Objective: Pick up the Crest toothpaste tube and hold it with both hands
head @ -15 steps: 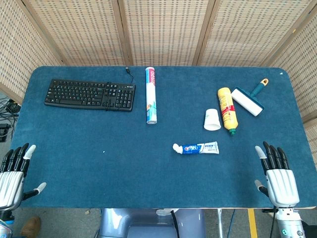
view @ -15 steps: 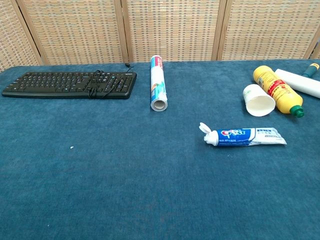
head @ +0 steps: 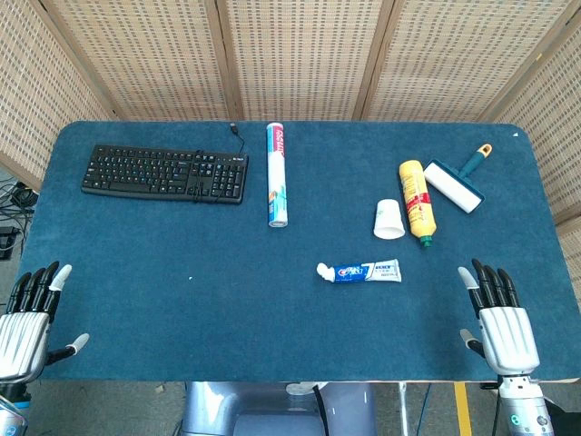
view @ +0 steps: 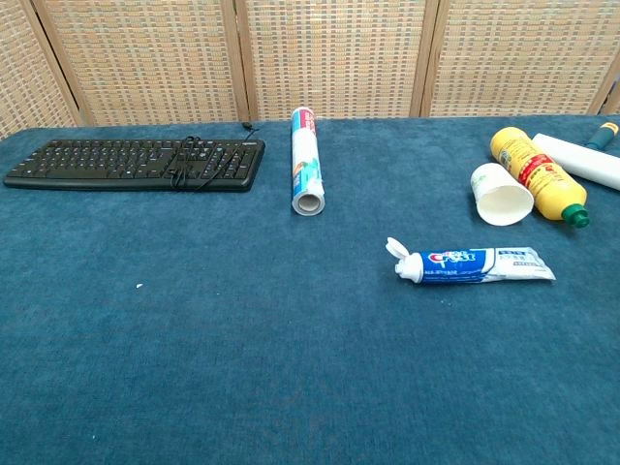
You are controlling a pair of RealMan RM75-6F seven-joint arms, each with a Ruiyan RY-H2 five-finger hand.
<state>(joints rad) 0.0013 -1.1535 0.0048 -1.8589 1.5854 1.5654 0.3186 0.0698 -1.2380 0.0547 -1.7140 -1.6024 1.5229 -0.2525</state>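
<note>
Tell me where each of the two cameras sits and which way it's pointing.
Head view: high above the near edge, looking steeply down on the table; left hand and right hand show, open.
Chest view: low at the near edge, looking across toward the wicker screens; none of the robot's body shows.
Shared: toothpaste tube, keyboard, paper cup, yellow bottle.
</note>
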